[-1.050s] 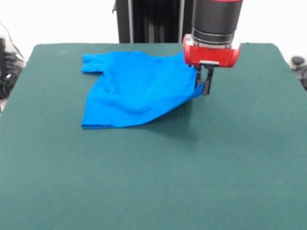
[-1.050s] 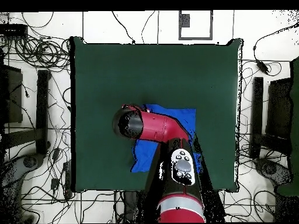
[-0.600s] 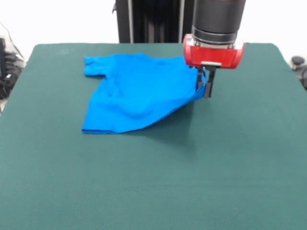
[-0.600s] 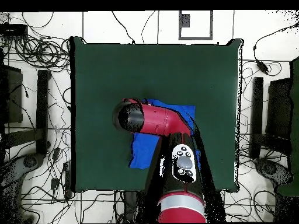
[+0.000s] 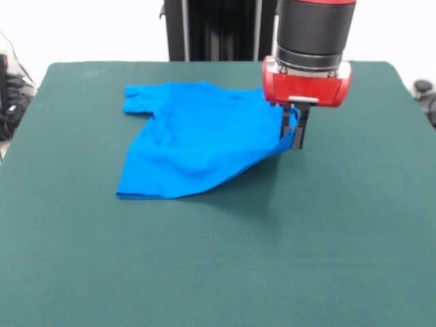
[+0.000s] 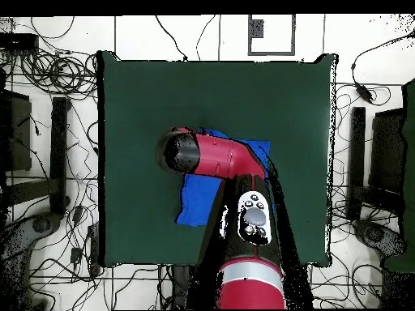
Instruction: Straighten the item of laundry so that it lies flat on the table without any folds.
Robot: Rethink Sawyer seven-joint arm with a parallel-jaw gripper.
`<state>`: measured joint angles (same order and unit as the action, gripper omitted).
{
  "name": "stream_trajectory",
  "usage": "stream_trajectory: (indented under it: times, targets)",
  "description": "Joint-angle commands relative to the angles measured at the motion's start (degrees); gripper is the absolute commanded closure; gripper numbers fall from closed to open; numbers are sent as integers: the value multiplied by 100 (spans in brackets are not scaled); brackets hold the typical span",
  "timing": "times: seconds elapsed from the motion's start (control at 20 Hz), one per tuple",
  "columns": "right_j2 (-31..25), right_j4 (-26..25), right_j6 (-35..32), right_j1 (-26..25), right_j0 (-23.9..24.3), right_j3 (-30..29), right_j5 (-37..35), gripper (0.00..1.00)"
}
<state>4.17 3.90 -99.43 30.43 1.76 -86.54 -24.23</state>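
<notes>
Green felt table (image 5: pixel 286 259), blue T-shirt (image 5: pixel 197 139) rumpled on its far half. The gripper (image 5: pixel 293 135) is pinched shut on the shirt's corner, lifting it off the felt, apparently to stretch out the folds.

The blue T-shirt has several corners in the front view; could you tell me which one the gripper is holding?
The gripper pinches the T-shirt's right-hand corner, raised off the table; the others lie flat.
</notes>
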Motion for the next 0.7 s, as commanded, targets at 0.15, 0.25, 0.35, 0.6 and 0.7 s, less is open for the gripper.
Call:
stream_trajectory:
  times: [0.15,0.25,0.35,0.6,0.7]
  targets:
    - [-147,111,-1018,-370,-267,121,-510,100]
    - [-149,109,-1016,-368,-264,115,-518,100]
    - [-145,105,-1017,-371,-267,124,-527,100]
    - [-143,103,-1017,-392,-275,145,-545,100]
    - [-144,106,-1023,-408,-279,149,-533,100]
